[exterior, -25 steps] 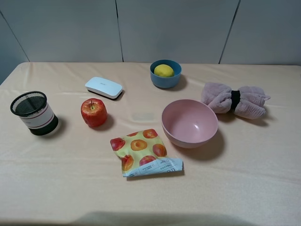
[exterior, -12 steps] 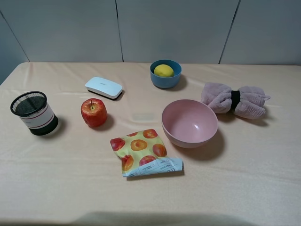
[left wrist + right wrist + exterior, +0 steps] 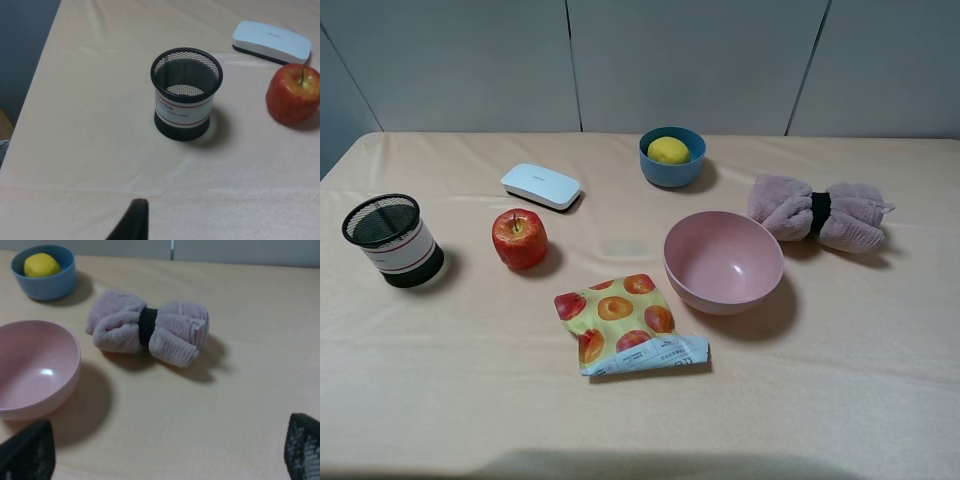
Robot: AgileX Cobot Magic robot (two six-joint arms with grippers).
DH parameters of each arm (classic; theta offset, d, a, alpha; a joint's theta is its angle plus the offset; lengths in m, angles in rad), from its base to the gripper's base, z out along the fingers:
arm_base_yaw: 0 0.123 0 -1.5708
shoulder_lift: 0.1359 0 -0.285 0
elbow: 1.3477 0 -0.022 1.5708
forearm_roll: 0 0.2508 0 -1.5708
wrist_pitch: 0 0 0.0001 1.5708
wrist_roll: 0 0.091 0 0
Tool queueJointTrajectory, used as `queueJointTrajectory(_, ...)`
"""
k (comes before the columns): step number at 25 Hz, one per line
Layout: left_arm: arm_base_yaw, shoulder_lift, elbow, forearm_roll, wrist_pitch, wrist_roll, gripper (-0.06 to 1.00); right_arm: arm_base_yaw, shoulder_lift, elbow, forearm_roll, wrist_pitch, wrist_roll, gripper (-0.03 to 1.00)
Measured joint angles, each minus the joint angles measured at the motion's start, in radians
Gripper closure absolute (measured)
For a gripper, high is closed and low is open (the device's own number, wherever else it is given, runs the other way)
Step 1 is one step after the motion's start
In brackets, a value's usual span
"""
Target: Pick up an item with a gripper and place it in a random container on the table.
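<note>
The yellow lemon-like fruit (image 3: 668, 150) lies inside the small blue bowl (image 3: 672, 175) at the back middle of the peach cloth table (image 3: 820, 400). Fruit (image 3: 42, 265) and bowl (image 3: 50, 286) also show in the right wrist view. Neither gripper shows in the exterior high view. My right gripper (image 3: 165, 455) is open and empty, its two mesh-covered fingertips far apart, near the pink bowl and the towel. Of my left gripper only one dark finger (image 3: 132, 222) shows, near the black mesh cup (image 3: 184, 100).
A large empty pink bowl (image 3: 723, 262) stands right of centre. A rolled pink towel (image 3: 818, 212) lies at the right. A red apple (image 3: 519, 239), a white flat box (image 3: 540, 186), the mesh cup (image 3: 392, 241) and a fruit-print snack packet (image 3: 625, 322) are also on the table.
</note>
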State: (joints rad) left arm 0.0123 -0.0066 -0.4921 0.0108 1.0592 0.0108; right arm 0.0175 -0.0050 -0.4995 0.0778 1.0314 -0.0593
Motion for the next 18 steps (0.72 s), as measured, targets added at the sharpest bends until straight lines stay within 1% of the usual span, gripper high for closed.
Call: queueJointTrajectory(18,0.0,0.0,0.0,0.0,0.0,0.0,-0.05,0.0,-0.001,0.0,-0.003,0.0,0.0,0.27)
